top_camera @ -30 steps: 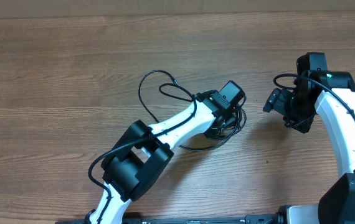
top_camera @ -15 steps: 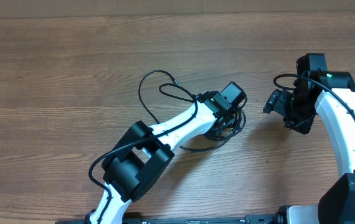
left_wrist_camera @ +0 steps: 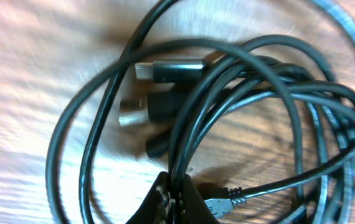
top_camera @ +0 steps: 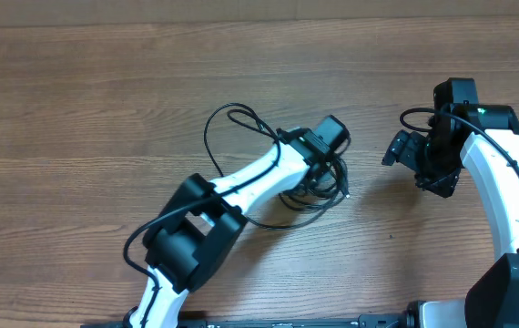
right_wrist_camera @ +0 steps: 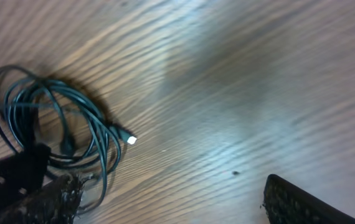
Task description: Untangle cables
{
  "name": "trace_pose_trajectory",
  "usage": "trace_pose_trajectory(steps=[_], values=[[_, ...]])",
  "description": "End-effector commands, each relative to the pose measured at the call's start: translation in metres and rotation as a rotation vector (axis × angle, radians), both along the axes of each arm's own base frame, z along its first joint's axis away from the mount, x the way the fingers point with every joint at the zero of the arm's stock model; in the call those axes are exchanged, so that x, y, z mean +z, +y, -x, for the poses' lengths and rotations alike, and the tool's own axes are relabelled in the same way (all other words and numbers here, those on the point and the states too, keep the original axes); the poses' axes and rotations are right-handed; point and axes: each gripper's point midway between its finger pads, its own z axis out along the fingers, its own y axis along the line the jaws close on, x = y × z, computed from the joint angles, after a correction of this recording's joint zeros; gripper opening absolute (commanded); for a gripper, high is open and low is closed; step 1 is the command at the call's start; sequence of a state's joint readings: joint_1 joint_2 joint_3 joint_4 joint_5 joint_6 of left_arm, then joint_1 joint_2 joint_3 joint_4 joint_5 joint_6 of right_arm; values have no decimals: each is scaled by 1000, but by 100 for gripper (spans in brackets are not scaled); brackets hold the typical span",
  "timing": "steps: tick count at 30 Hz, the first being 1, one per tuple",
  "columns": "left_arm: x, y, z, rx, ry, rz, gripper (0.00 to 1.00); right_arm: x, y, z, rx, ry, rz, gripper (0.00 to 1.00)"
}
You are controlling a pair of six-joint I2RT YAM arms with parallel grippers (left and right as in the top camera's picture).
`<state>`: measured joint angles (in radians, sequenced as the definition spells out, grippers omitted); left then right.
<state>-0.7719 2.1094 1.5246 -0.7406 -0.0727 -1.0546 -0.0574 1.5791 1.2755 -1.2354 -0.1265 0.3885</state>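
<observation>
The thin black cables (top_camera: 208,128) lie in a tangled coil at the table's middle, with one loop reaching up and left. My left gripper (top_camera: 321,169) is over the coil. In the left wrist view its jaws (left_wrist_camera: 174,200) are shut on a few cable strands (left_wrist_camera: 184,124); a flat plug (left_wrist_camera: 168,68) and a small silver plug (left_wrist_camera: 218,206) show in the coil. My right gripper (top_camera: 403,150) is open and empty, to the right of the coil. In the right wrist view, its fingers (right_wrist_camera: 177,205) are wide apart over bare wood, with the coil (right_wrist_camera: 53,124) at the left.
The wooden table (top_camera: 105,91) stretches to the left and back of the coil. The left arm's white links (top_camera: 241,187) run from the front edge up to the coil. The right arm (top_camera: 501,182) stands along the right edge.
My left gripper has moved a little left and back, dragging the coil with it. The right arm has not moved.
</observation>
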Motion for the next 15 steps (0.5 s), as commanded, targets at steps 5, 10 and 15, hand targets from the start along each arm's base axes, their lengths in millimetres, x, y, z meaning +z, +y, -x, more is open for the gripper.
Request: trace_pose_trajectory(steps=[5, 10, 15], values=[[134, -24, -11, -608, -301, 122, 4, 24, 42, -19, 272, -165, -210, 90], [175, -30, 12, -732, -344, 221, 4, 36, 76, -25, 404, -253, -324, 84], [195, -28, 19, -750, -376, 248, 4, 40, 95, -31, 467, -292, -329, 77]])
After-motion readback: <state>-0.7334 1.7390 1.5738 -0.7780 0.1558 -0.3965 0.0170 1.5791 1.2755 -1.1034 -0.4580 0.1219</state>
